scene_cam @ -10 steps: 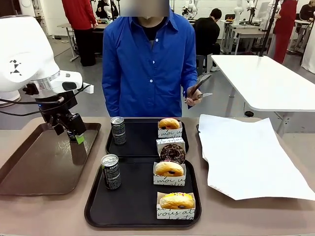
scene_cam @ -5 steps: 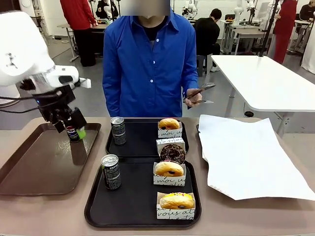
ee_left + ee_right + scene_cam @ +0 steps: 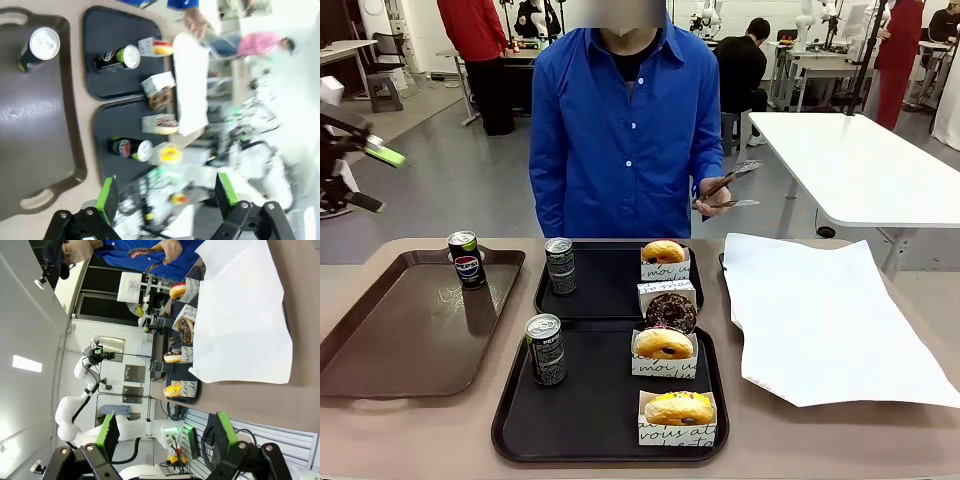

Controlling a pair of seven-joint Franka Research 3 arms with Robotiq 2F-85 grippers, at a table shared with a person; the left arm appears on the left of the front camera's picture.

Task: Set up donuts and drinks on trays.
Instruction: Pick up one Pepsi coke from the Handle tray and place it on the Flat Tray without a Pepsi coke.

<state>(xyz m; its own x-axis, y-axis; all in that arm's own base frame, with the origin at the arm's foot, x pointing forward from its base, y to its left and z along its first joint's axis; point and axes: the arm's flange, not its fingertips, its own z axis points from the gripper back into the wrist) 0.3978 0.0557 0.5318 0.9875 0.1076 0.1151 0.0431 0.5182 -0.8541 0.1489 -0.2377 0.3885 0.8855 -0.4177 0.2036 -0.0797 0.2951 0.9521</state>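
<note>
Progress looks nearly complete. Two matte black rectangular trays with raised rims sit end to end at the middle of the counter point(image 3: 410, 440). The near tray point(image 3: 590, 420) carries a slim dark drink can with a silver top point(image 3: 546, 349) at its left, plus a golden-brown ring donut in a white paper sleeve point(image 3: 664, 346) and a yellow-iced sleeved donut point(image 3: 679, 409) at its right. The far tray point(image 3: 605, 285) carries a second dark can point(image 3: 560, 265), another golden-brown sleeved donut point(image 3: 664, 254), and a dark chocolate sleeved donut point(image 3: 670, 310) near the seam between the trays. So each tray appears to have one drink and two donuts. A third dark can with a blue-and-red label point(image 3: 467, 259) stands upright at the far right corner of the longer glossy brown tray point(image 3: 390, 340); whether it counts as spare is hard to say. A large white paper sheet point(image 3: 820, 320) lies to the right, and the person in the blue shirt holds tongs point(image 3: 725, 185).

Compared with a second ago, the left arm has lifted off the brown tray and pulled back to the left edge; the third can, then between its fingers, now stands free. The left end effector point(image 3: 163, 192) is spread apart and empty, high above the counter. The right end effector point(image 3: 163, 432) is also spread apart, holding nothing, well clear of the trays.
</note>
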